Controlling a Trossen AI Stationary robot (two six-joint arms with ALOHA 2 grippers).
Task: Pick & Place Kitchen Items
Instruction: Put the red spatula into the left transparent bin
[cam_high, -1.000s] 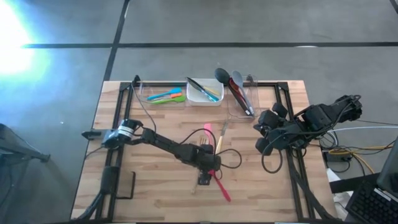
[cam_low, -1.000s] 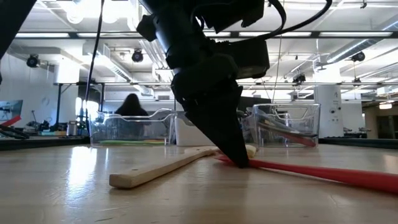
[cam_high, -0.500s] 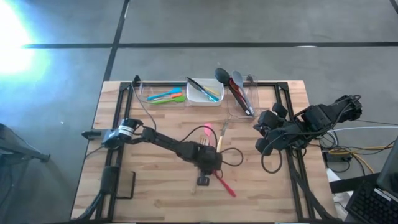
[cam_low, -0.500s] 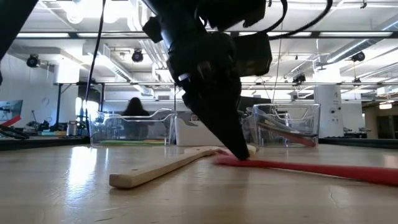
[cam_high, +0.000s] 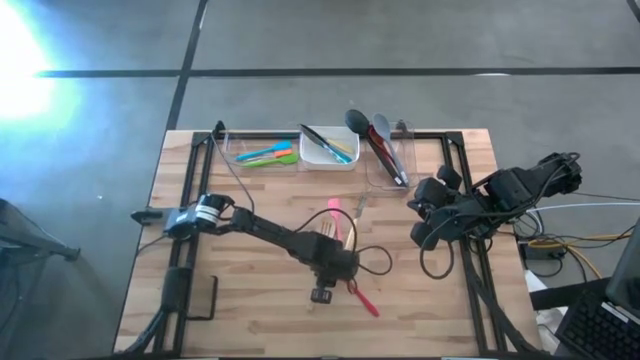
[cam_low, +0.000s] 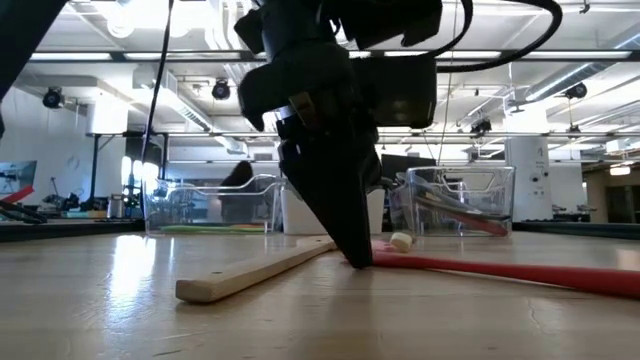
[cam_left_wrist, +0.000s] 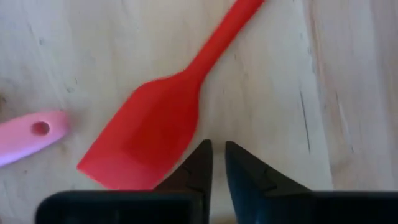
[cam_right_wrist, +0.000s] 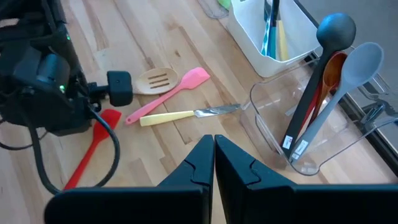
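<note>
Left end effector (cam_left_wrist: 217, 163) — beside red spatula (cam_left_wrist: 155, 127)

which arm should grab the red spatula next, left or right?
Left. The left gripper is down at the table right beside the red spatula blade, fingers nearly shut and holding nothing. The right gripper sits folded near the table's right edge, farther off by the clear tub. It would likely need to open first.

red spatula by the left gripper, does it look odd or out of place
Nothing damaged. The red spatula lies flat on the table, apart from the tubs, beside a pink handle. The left gripper is nearly closed at the blade's edge, not gripping it. The right gripper waits off to the right.
</note>
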